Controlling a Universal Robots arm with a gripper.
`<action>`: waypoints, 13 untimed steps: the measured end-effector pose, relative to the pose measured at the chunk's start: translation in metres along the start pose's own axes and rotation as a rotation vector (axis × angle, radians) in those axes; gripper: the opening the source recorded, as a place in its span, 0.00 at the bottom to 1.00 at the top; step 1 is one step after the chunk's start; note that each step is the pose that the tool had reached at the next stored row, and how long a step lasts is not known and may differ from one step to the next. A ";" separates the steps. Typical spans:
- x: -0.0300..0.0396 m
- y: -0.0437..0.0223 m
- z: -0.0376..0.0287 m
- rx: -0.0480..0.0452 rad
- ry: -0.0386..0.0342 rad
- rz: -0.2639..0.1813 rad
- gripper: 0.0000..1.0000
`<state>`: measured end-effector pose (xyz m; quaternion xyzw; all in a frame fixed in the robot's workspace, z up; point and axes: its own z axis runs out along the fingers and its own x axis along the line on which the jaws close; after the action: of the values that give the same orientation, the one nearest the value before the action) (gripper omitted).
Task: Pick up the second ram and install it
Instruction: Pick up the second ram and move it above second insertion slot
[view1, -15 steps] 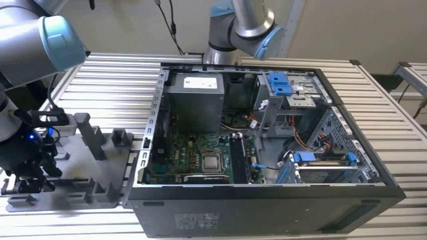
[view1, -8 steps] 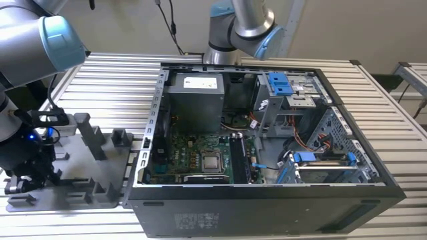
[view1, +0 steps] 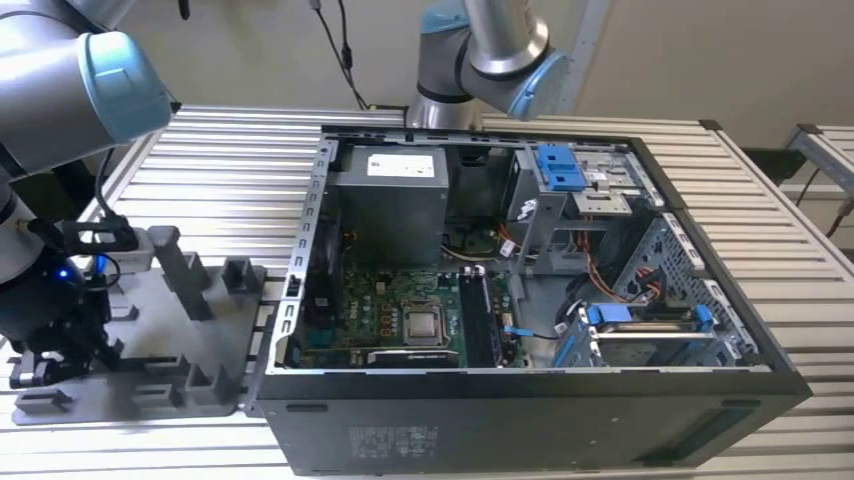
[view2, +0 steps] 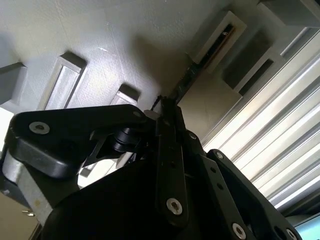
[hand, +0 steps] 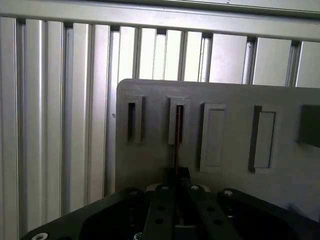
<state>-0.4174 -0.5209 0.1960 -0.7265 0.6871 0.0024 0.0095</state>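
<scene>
Second ram (hand: 177, 145) gripped at the holder (hand: 150, 165)
I read my gripper (hand: 177, 175) as pinched narrow on the stick (edge-on). Its long axis runs straight out from the fingertips into its slot.

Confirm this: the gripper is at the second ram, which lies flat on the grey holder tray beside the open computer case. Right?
Not quite. The second ram stands edge-on in a slot of the grey holder tray, not flat on it, as the first wrist view shows. The gripper is at it, beside the open computer case.
</scene>
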 end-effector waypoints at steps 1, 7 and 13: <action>0.0000 0.0000 0.0000 0.0000 0.0000 0.000 0.14; 0.0000 0.0000 0.0001 0.0000 0.0000 0.000 0.14; 0.0000 0.0000 -0.0018 0.0000 0.0000 0.000 0.14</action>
<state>-0.4174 -0.5209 0.1978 -0.7265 0.6871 0.0024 0.0095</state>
